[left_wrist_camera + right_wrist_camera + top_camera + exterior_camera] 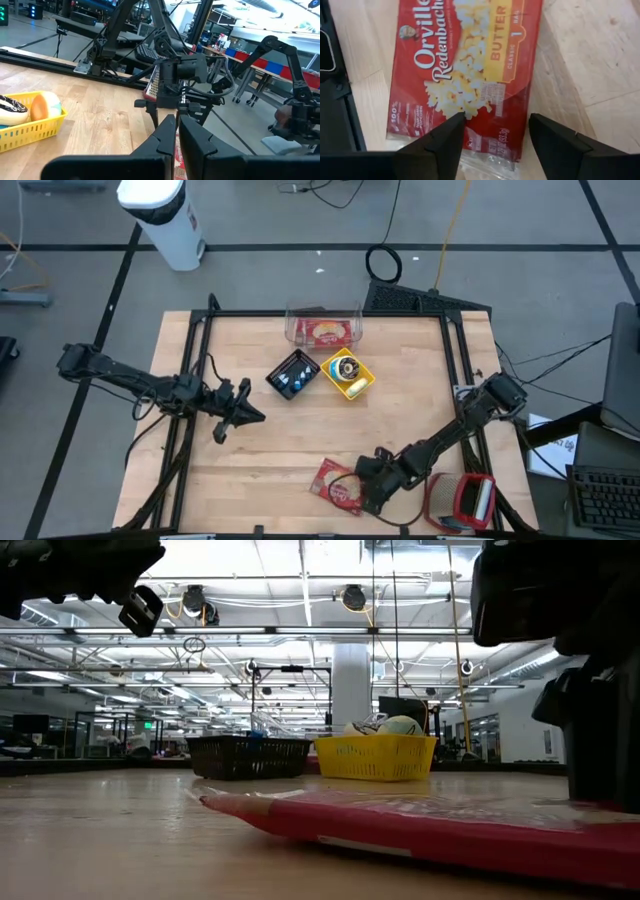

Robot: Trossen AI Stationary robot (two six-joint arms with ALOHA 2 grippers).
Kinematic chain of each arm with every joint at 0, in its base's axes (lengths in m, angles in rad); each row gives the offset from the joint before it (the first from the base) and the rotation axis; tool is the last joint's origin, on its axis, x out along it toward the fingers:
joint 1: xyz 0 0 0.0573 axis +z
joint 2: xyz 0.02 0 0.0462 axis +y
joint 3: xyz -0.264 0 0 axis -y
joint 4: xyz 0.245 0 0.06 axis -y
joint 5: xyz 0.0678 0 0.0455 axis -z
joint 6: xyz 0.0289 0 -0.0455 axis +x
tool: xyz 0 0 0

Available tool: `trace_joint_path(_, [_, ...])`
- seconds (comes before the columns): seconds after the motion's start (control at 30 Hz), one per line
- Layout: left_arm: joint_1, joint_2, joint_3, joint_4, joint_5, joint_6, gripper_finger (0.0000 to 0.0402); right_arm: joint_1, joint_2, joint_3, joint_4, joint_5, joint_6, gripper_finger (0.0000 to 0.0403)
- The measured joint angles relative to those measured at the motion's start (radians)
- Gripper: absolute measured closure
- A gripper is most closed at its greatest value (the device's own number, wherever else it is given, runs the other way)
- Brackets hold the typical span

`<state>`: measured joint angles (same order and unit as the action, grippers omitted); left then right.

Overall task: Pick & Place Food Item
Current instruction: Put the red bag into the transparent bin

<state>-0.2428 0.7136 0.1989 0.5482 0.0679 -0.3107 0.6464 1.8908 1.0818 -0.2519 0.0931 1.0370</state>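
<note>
A red popcorn bag lies flat on the wooden table near its front edge; it also shows in the low view and fills the right wrist view. My right gripper is open and points steeply down at the bag's end. One finger stands over the bag, the other over the wood just past the bag's long edge. My left gripper is shut and hangs level above the table's left half, holding nothing. My right gripper stands open over the bag's end, coming from above. The fingers lie across the bag's width. I cannot tell whether the fingertips touch the bag; the bag lies flat on the table.
A yellow basket with a doughnut and a black basket sit mid-table. A clear container holding a red packet is at the far edge. A red and white item lies at the near right corner. Black frame rails run along both sides.
</note>
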Motion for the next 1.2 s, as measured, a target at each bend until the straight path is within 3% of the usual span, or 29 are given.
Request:
trace_joint_path(0.17, [0.000, 0.000, 0.000, 0.001, -0.001, -0.002, 0.0380, -0.006, 0.001, -0.026, -0.004, -0.026, 0.000, 0.0237])
trace_joint_path(0.5, [0.000, 0.000, 0.000, 0.001, -0.044, -0.002, 0.0380, -0.007, 0.005, -0.029, 0.004, -0.043, -0.092, 0.0383])
trace_joint_path(0.63, [0.000, 0.000, 0.000, 0.001, -0.044, -0.002, 0.0380, -0.013, -0.013, -0.029, 0.004, -0.035, -0.145, 0.0393])
trace_joint_path(0.83, [0.000, 0.000, 0.000, 0.001, -0.044, -0.002, 0.0380, -0.022, -0.138, -0.040, -0.037, 0.103, -0.261, 0.0397])
trace_joint_path(1.2, [0.000, 0.000, 0.000, 0.008, -0.052, 0.043, 0.0380, -0.031, -0.373, -0.033, -0.005, 0.534, -0.555, 0.0399])
